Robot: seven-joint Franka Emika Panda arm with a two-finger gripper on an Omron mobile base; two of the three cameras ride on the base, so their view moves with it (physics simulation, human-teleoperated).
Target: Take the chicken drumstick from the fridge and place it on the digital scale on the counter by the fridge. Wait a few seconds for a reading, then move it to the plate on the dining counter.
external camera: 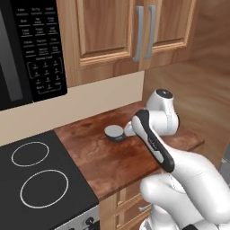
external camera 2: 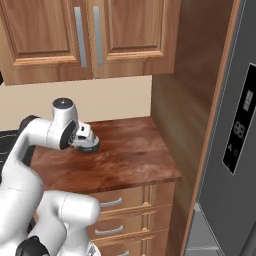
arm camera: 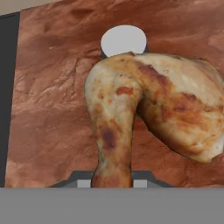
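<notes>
no legible writing; gripper [arm camera: 113, 183] clamps chicken drumstick [arm camera: 153, 109], seemingly near digital scale [arm camera: 124, 40].

A black stovetop [external camera: 40, 179] with two white ring burners is sitting left of the desk, a black microwave [external camera: 31, 49] is hanging above it, and wooden wall cabinets [external camera 2: 90, 35] with grey bar handles are hanging overhead.

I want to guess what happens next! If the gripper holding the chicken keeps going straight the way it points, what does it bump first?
Probably the wooden countertop, straight ahead beyond the chicken drumstick the gripper holds, though depth is unclear.
</notes>
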